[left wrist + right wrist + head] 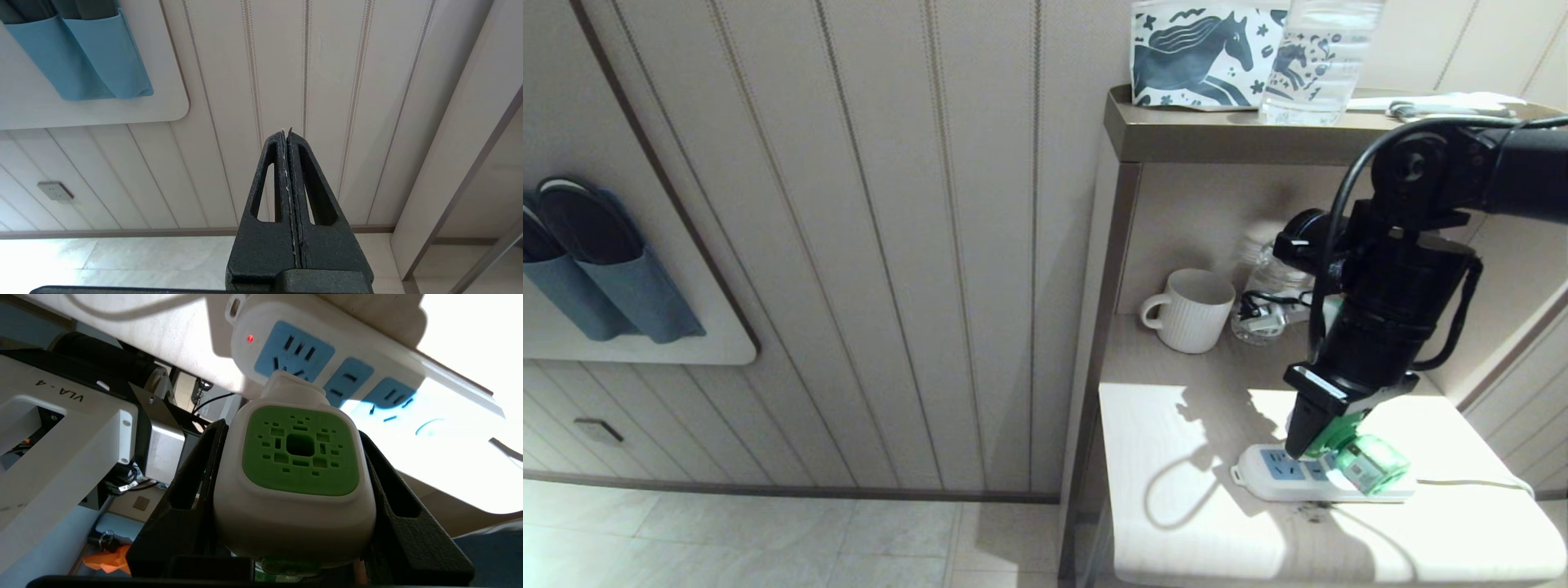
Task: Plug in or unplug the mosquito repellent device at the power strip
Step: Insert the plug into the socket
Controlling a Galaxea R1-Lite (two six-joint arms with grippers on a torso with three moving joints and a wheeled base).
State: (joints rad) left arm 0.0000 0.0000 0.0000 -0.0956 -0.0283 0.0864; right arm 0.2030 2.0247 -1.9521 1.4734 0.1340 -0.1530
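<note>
The right claw (294, 490) is clamped on the mosquito repellent device (300, 457) at the power strip (347, 363); the left claw (288, 136) is pressed together. A white frame (61, 428) reads "VLA-4".

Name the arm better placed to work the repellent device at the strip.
Right: the right gripper already clamps the mosquito repellent device at the power strip. The left gripper is shut, facing the wall.

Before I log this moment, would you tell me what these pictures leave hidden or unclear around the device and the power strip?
- Plug prongs of the mosquito repellent device: hidden in the right wrist view by its own white head, so whether it is seated in the power strip cannot be told.
- Middle of the strip: covered in the head view by the right tool.
- Object behind the mug: hidden by the arm.
</note>
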